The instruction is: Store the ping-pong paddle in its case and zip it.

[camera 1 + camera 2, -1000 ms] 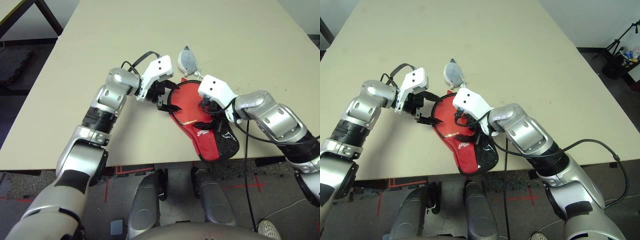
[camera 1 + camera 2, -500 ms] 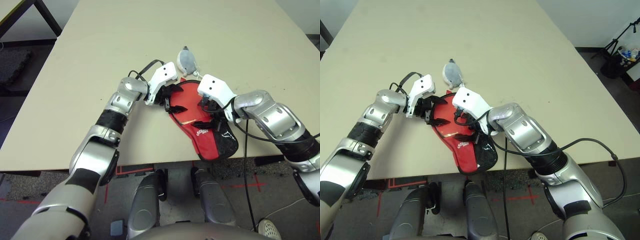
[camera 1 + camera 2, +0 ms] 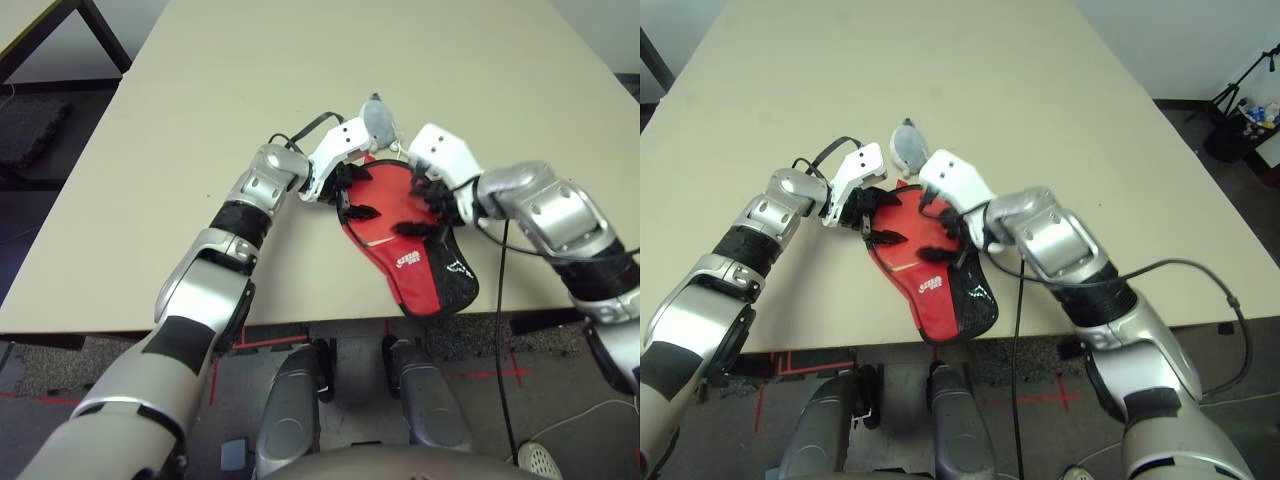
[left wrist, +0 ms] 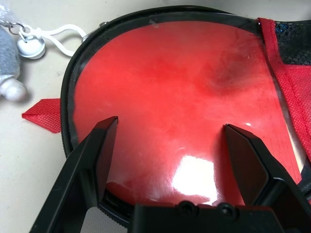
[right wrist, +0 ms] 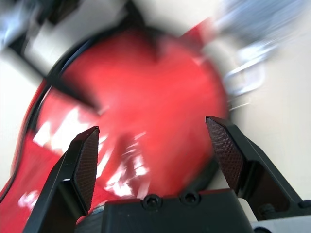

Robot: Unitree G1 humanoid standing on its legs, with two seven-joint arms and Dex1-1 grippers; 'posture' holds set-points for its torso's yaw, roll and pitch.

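The case (image 3: 410,255) is laid at the near edge of the table (image 3: 200,120), its narrow end overhanging. A small white logo (image 3: 405,261) is printed on it; the lettering cannot be read. The paddle (image 4: 170,116) is seen in the left wrist view, its glossy red face ringed by the black zipper edge. The left gripper (image 3: 354,197) and right gripper (image 3: 417,207) are held over the round end, fingers spread, nothing gripped. A grey lump (image 3: 378,120) is clipped beyond the case
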